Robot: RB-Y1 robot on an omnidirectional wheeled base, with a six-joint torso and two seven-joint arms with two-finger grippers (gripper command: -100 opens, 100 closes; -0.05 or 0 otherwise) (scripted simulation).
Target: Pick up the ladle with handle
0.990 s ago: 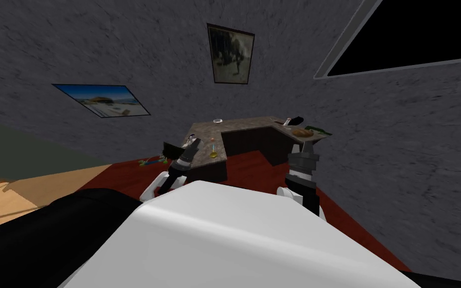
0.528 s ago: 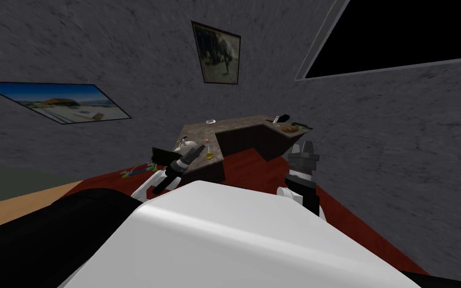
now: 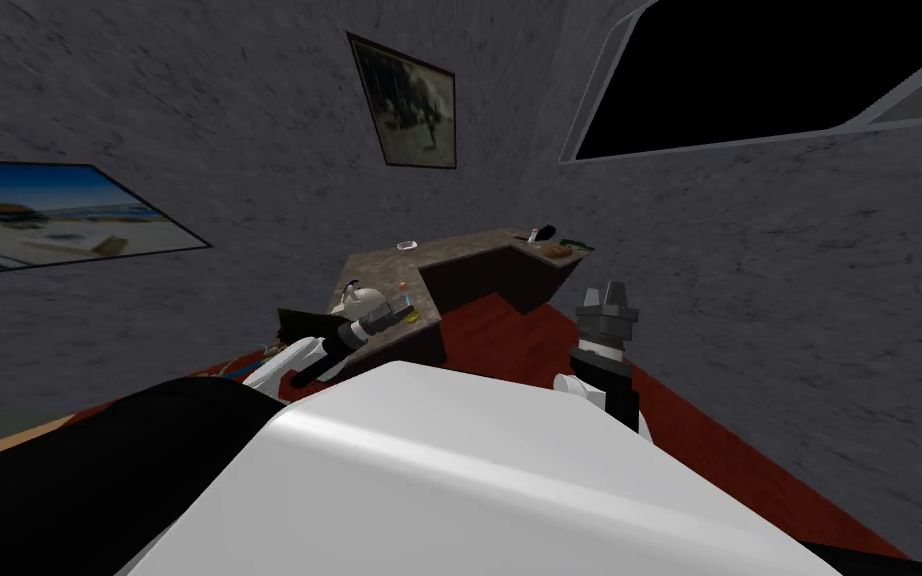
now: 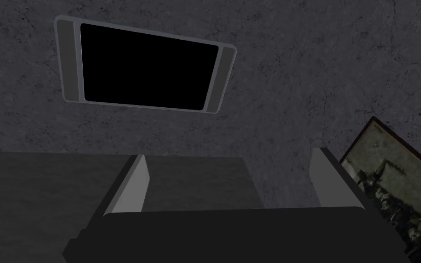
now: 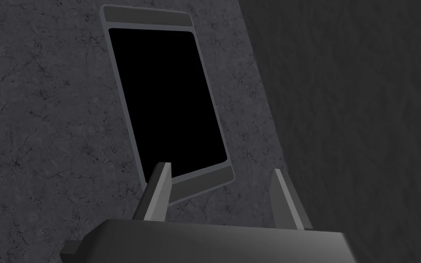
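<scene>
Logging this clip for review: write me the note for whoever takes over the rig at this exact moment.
The left gripper is open and empty, raised by the near left end of the counter.
The right gripper is open and empty, held up short of the counter.
The ladle, if it is the dark, pale-handled item at the counter's far right end (too small to be sure), lies there unheld.
Done: nothing grasped.
Left: close in on the counter, confirm the ladle, grip its handle, lift.
</scene>
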